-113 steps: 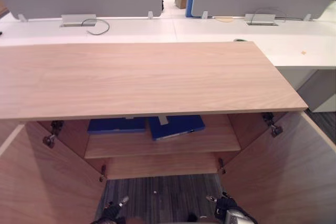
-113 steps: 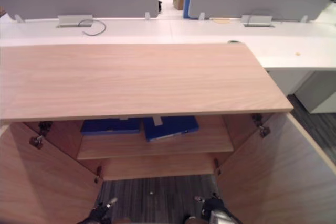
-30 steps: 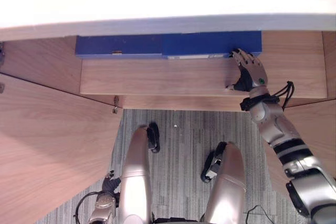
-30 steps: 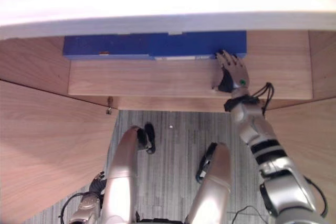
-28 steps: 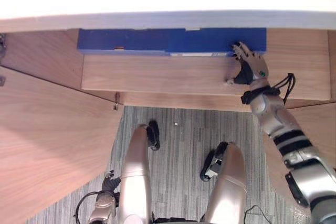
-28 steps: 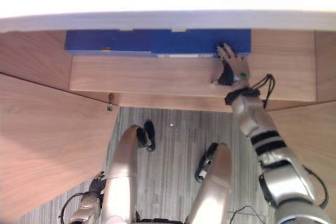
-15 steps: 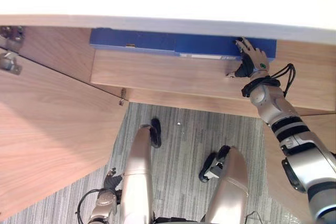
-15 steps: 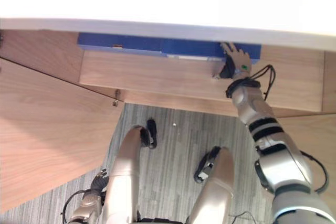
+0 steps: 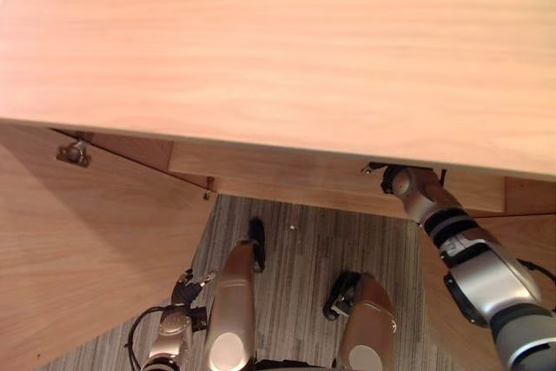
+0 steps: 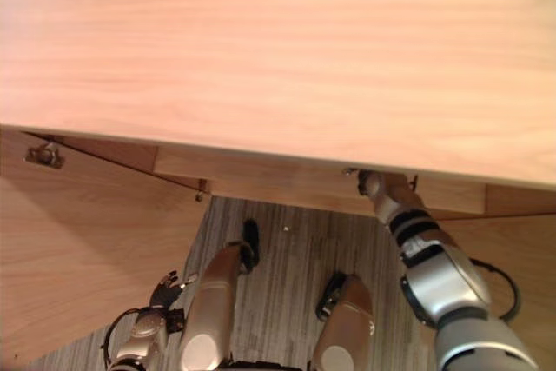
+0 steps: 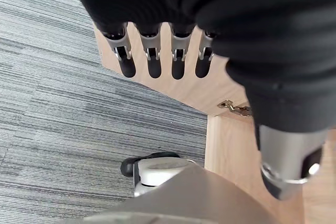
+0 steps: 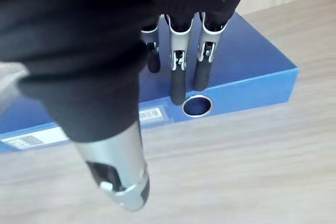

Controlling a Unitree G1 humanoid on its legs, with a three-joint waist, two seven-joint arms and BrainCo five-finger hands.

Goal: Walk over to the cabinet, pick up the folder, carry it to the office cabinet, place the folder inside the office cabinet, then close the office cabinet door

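Reaching under the cabinet top [image 9: 278, 41], my right hand [image 12: 178, 77] holds its fingers straight over the blue folder [image 12: 247, 66], which lies flat on the shelf [image 12: 236, 156]. The tips seem to touch its cover, though I can't be sure. My left hand [image 11: 152, 59] hangs relaxed and open above the carpet [image 11: 63, 103].

No text could be read. The blue folder [image 12: 252, 66] carried a small white sticker [image 12: 149, 114] and a longer white label [image 12: 31, 137] on its spine; print on both was too small to make out.
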